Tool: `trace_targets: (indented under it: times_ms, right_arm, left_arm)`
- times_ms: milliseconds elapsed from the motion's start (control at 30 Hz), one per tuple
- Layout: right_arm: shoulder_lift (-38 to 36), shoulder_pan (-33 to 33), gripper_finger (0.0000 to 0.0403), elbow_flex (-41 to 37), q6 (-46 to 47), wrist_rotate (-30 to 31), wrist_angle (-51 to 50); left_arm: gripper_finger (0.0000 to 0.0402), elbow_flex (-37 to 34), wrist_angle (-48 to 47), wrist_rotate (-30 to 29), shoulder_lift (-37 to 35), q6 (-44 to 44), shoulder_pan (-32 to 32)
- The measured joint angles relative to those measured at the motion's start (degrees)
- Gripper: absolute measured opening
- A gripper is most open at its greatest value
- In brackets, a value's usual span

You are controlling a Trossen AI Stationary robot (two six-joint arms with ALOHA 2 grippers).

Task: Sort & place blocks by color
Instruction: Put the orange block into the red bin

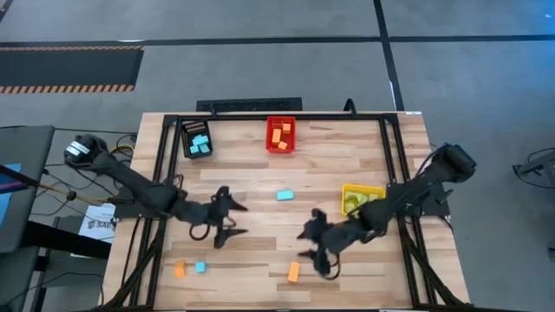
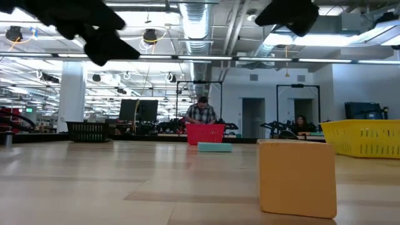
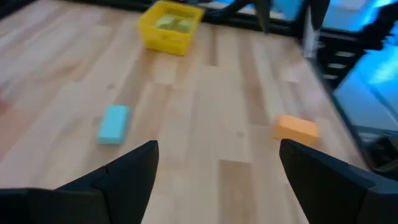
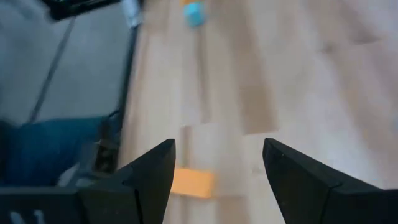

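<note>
Both dark robot hands hover released over the wooden tabletop: left hand near a light blue bar block, right hand just beside an orange bar block.

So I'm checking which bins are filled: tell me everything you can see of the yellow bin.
The yellow bin is a small rectangular basket of what looks like plastic, with slotted walls. It sits upright on the wooden table, right of centre, beside the right arm. Light green blocks lie inside; no other colours show in it. Neither claw touches it. The left wrist view shows it across the table past a blue block.
</note>
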Motion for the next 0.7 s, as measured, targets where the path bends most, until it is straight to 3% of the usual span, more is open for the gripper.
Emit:
trace_targets:
  times_ms: [133,267,467,600,700]
  right_arm:
    - [7.5,2.3,0.0265,6.6,-3.6,-8.0,-2.1]
    - [14.3,4.0,0.0265,13.7,-17.1,-12.4,-5.9]
    - [23.1,2.9,0.0265,24.6,-36.0,-12.5,-14.6]
    - [28.0,1.7,0.0265,33.1,-39.8,-18.6,-26.4]
    - [31.1,1.2,0.0265,37.6,-44.1,-20.0,-33.2]
  left_arm:
    - [0.0323,-1.5,2.2,-3.1,0.6,1.0,-5.5]
    - [0.0323,-1.5,2.5,-4.1,0.6,4.7,-8.6]
    - [0.0323,-1.5,2.4,-6.1,0.6,6.8,-9.3]
    - [0.0323,-1.5,2.4,-6.2,0.6,7.8,-8.2]
    - [0.0323,-1.5,2.5,-6.1,0.6,8.0,-7.6]
